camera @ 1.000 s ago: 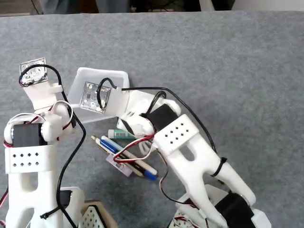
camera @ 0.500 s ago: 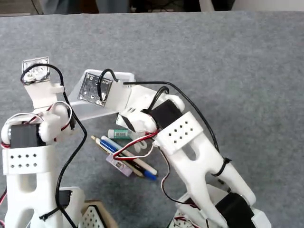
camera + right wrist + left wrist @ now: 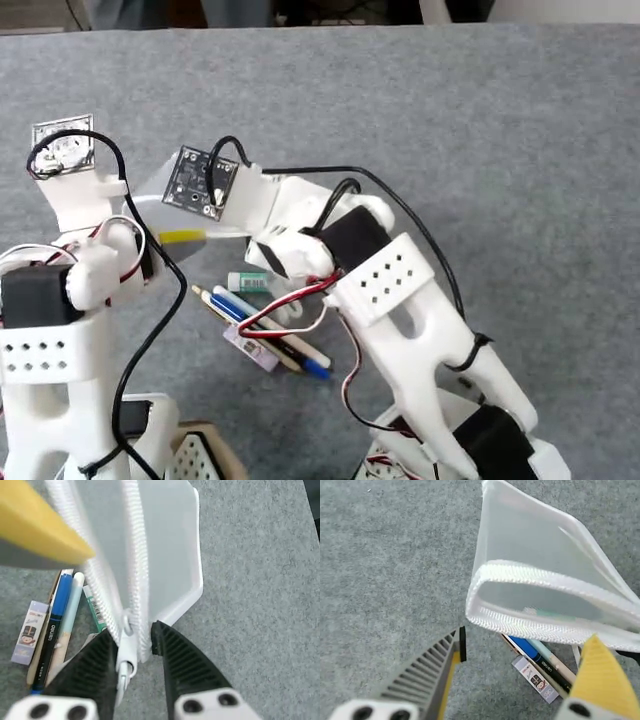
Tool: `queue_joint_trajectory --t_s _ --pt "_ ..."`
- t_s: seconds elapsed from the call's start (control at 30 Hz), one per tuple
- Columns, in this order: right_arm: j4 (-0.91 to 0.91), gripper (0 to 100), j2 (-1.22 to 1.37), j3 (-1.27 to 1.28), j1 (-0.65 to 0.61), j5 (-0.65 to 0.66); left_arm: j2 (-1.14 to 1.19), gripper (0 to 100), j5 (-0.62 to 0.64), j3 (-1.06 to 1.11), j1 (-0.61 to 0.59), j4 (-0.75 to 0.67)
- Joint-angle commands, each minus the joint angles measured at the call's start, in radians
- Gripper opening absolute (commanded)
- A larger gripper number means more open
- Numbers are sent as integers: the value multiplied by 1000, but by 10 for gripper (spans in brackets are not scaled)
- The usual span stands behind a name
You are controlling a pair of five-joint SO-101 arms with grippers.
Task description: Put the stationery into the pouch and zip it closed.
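The pouch (image 3: 152, 197) hangs tilted at about 10 o'clock from the middle of the grey table (image 3: 480, 120), with its mouth gaping open. The right gripper (image 3: 131, 631) has its jaws pinched on the end of the zip, just by the zip pull (image 3: 125, 664). The left gripper (image 3: 528, 639) sits at the open mouth with its jaws spread wide, gripping nothing. One yellow fingertip (image 3: 594, 665) is close to the lower lip.

The stationery lies on the table at roughly 5 o'clock from the pouch. The blue pen (image 3: 270, 335), the labelled eraser (image 3: 250, 350) and the green-banded tube (image 3: 250, 282) lie close together, partly under the right arm. Whether anything is already inside the mesh cannot be told.

The main risk is probably the narrow pinch. It holds only a strip of zip tape, so a tug from the other arm could pull the pouch free or fold the mouth shut. Pressure on the pull could also run the zip closed before anything is loaded. The spread left jaws could snag the mesh as they close. A low swing of the hanging pouch could scatter the pens and roll them further under the right arm
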Motion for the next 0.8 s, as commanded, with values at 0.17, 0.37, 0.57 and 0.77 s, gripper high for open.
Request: queue_joint_trajectory --t_s 0.17,0.37,0.57,0.77 --pt "160 12 -12 -186 2 -5 -5 371 -2 -56 1 -15" --pt "186 12 -12 -189 6 -5 -5 371 -2 -108 -2 -26" --pt "199 12 -12 -194 6 -5 -5 371 -17 -154 -5 -25" --pt "201 12 -12 -194 8 -5 -5 371 -52 -154 -28 -29"
